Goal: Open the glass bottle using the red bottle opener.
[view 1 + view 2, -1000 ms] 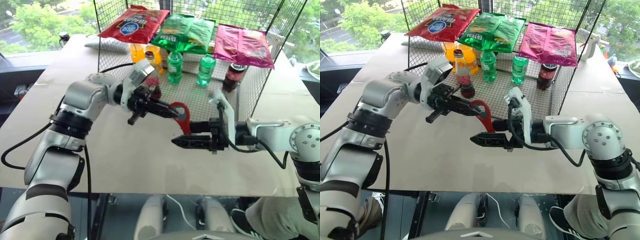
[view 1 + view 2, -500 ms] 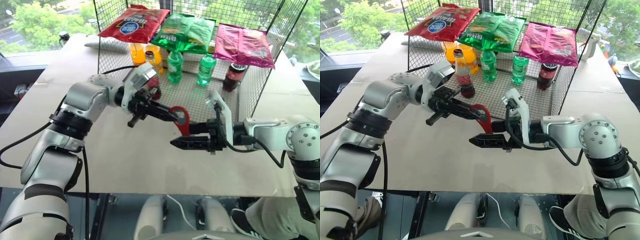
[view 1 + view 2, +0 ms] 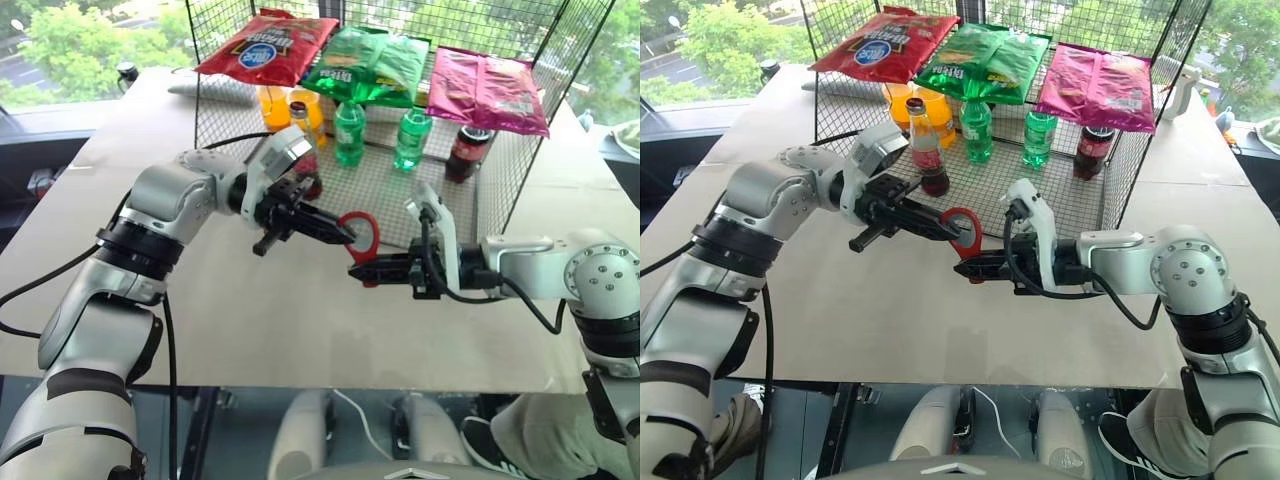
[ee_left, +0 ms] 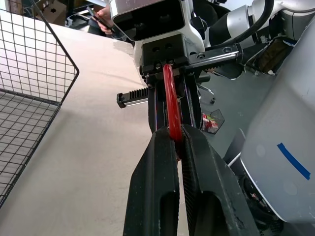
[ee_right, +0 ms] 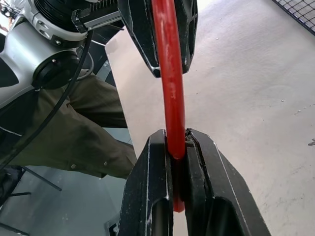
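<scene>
Where the two grippers meet above the table, this is seen:

Left gripper: clenched on the loop-shaped head of the red bottle opener, fingers pointed toward the right arm.
Right gripper: clenched on the lower end of the same opener, at about 5 o'clock from the left one, so the opener is held at both ends, clear of the table.
Wrist views: the opener's red edge is seen pinched between the left fingers, and again between the right fingers, with the other gripper's black fingers closed on its far end each time.
Glass bottle: stood upright inside the wire cage, at 12 o'clock from the left gripper, capped; in the left eye view it is half hidden behind the left wrist.
In the way: the left forearm lies between the camera and the bottle; the cage's front side looks open.
Around: two orange drinks behind the bottle, two green bottles at about 2 o'clock from it, a stubby dark bottle by the cage's right wall.
Bags: red, green and pink bags are laid on the cage top.
Writing: a blue round logo on the red bag, its lettering too small to be read.
</scene>
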